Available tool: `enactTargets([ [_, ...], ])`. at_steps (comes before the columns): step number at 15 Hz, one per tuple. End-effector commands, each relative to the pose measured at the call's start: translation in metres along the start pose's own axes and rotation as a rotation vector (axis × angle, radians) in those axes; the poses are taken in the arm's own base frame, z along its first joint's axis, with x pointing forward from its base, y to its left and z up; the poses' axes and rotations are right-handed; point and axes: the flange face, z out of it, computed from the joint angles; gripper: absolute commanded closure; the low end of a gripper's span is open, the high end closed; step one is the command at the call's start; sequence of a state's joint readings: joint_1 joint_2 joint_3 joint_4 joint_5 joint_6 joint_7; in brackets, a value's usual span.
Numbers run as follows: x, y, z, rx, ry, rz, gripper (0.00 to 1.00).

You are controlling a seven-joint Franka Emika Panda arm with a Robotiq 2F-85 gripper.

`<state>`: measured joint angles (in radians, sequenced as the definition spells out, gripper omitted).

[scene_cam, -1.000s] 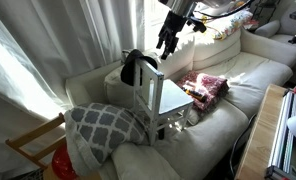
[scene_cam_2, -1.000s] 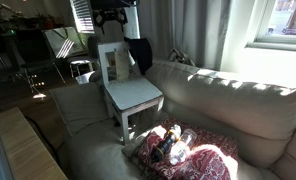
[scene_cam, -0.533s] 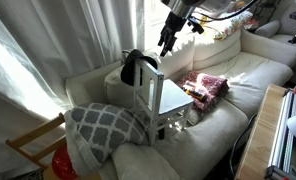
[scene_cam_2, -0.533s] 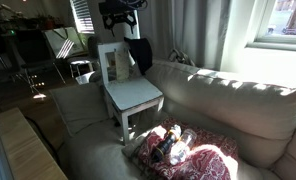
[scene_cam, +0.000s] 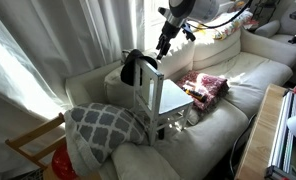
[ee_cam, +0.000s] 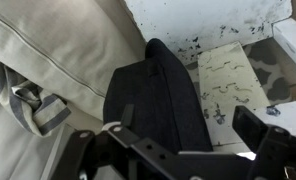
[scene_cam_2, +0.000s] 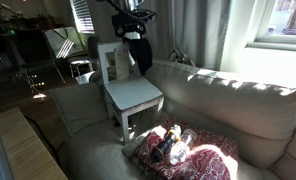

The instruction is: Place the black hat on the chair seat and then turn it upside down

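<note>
Harsh window backlight, deep shadows

cream sofa: small white chair stands below gripper; grey lattice cushion farther off, beyond chair; floral bundle below, opposite side.

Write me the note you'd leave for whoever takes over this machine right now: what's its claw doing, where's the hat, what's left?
Gripper: open, empty, hovering close above the black hat, not gripping it.
Black hat: hanging on a top corner of the chair back, not on the seat.
Chair seat: bare.
Done: nothing yet.
Left: grasp the hat, lay it on the chair seat, then turn it upside down.
</note>
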<state>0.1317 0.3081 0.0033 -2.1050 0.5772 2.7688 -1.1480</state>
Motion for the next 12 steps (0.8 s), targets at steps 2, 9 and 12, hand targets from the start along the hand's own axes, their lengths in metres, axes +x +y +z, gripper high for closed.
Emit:
enactTargets([
  [2,0.009,0.005,0.021,0.019,0.045,0.000,0.00],
  [9,0.014,0.005,0.035,0.044,0.079,-0.025,0.35],
  [12,0.014,0.006,0.039,0.052,0.084,-0.040,0.58],
])
